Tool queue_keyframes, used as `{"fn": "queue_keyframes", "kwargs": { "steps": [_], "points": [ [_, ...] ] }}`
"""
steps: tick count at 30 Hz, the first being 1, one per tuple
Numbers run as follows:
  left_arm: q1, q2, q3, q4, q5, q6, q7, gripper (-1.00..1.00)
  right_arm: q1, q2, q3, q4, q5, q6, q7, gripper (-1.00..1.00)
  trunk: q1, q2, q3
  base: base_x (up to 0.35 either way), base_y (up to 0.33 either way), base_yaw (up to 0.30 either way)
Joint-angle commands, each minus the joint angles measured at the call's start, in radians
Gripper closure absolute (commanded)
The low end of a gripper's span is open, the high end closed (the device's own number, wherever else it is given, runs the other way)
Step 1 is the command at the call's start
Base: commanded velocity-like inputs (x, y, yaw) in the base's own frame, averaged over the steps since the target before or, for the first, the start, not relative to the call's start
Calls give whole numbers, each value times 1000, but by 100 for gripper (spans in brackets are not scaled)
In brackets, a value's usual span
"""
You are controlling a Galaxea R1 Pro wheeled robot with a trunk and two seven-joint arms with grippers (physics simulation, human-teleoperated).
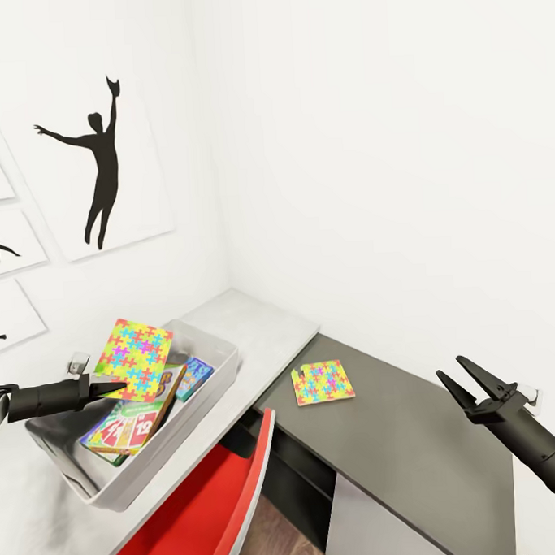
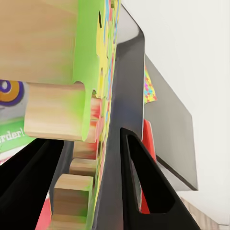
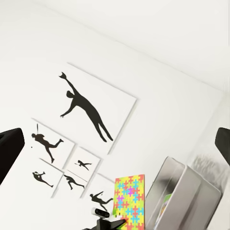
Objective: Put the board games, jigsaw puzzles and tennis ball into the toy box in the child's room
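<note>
My left gripper [image 1: 114, 389] is shut on one jigsaw puzzle [image 1: 137, 357] and holds it tilted over the toy box [image 1: 216, 388] on the light-grey table [image 1: 260, 327]. In the left wrist view that jigsaw puzzle [image 2: 98, 72] stands edge-on between the fingers [image 2: 143, 187]. Inside the box lie a green-orange-red board game [image 1: 122, 425] and a small blue one [image 1: 194, 377]. The other jigsaw puzzle [image 1: 322, 382] lies flat on the lower dark-grey side desk [image 1: 416, 433]. My right gripper [image 1: 459, 378] hangs open over that desk, holding nothing. The tennis ball and the bed are out of view.
A red chair [image 1: 210, 509] stands close to the table's front edge, below the toy box. Black silhouette pictures [image 1: 101, 169] hang on the left wall. White walls close the corner behind both desks. A white drawer unit [image 1: 364, 525] sits under the dark desk.
</note>
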Motion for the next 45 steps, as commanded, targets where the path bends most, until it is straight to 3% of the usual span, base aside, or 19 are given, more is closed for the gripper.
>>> {"fn": "queue_keyframes", "kwargs": {
  "steps": [1,45],
  "points": [
    [-1,0,0,0,3,9,-2,100,-1,0,-1,0,1,5,3,-100,0,-1,-3,0,0,0],
    [-1,13,5,3,4,-17,-4,100,-1,1,-1,3,3,2,2,-100,0,-1,-75,0,0,0]
  ]
}}
